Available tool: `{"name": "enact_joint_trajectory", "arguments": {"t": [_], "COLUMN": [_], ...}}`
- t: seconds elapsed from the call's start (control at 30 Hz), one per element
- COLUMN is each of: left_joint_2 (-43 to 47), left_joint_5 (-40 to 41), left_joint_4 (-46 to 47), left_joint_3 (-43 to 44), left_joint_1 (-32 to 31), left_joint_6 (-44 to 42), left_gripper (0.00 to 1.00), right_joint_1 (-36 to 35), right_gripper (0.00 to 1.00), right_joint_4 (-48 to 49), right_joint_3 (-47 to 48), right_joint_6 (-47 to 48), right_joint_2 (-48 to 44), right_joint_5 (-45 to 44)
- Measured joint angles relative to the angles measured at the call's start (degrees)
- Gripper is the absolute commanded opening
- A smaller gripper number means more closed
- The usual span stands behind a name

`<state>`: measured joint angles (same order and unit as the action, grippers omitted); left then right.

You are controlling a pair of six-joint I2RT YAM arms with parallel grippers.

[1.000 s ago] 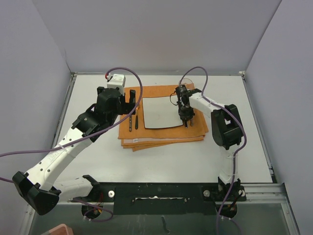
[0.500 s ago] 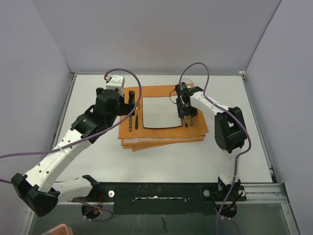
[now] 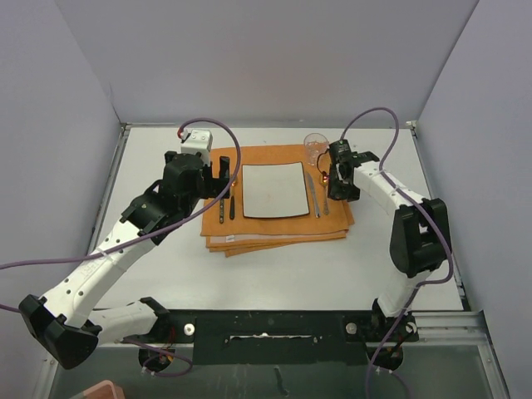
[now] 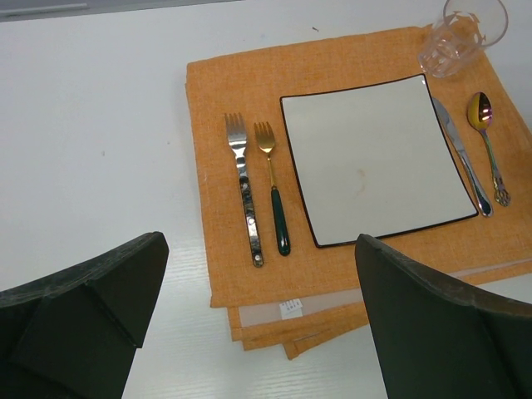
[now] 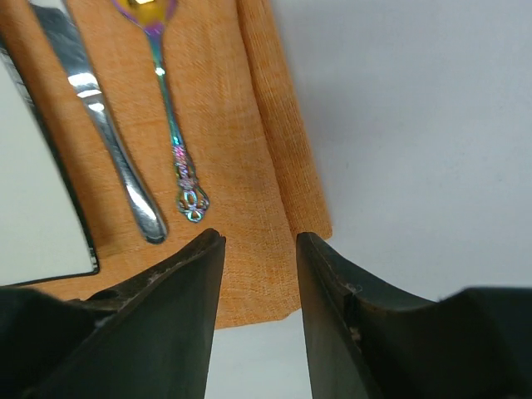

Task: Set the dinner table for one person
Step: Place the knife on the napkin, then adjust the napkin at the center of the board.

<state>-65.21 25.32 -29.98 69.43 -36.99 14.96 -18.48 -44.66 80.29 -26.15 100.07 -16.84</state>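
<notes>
In the right wrist view the plate [image 5: 33, 208] and knife [image 5: 108, 141] run off the frame. The right hand [image 5: 259, 237], fingers parted on nothing, hangs over the placemat's [image 5: 241, 125] 3 o'clock edge, and the left hand [image 4: 259, 243], spread wide, hovers near its 10 o'clock corner. The pale matte desk [image 3: 274, 274] stretches beyond toward 6 o'clock, with walls at 9, 12 and 3.

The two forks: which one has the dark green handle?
The shorter gold-headed fork, the one next to the white plate; the other fork is longer and all silver.
</notes>
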Motion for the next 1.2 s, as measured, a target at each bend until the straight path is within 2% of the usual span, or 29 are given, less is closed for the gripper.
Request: {"name": "enact_joint_trajectory", "arguments": {"t": [0.17, 0.63, 1.2], "left_joint_2": [0.7, 2.4, 2.4], "left_joint_5": [-0.2, -0.3, 0.0], "left_joint_4": [-0.1, -0.3, -0.3], "left_joint_3": [-1.6, -2.0, -2.0], "left_joint_1": [0.0, 0.0, 0.0], "left_joint_6": [1.0, 1.1, 0.7], "left_gripper": [0.98, 0.98, 0.98], "right_joint_1": [1.2, 0.6, 2.7], "right_gripper": [0.41, 0.38, 0.39], "right_joint_4": [-2.0, -1.9, -1.8], "right_joint_3": [-3.3, -3.6, -1.8], "right_joint_6": [-2.4, -3.1, -1.1], "right_joint_2": [3.4, 10.0, 4.9], "right_joint_5": [2.2, 3.9, 2.7]}}
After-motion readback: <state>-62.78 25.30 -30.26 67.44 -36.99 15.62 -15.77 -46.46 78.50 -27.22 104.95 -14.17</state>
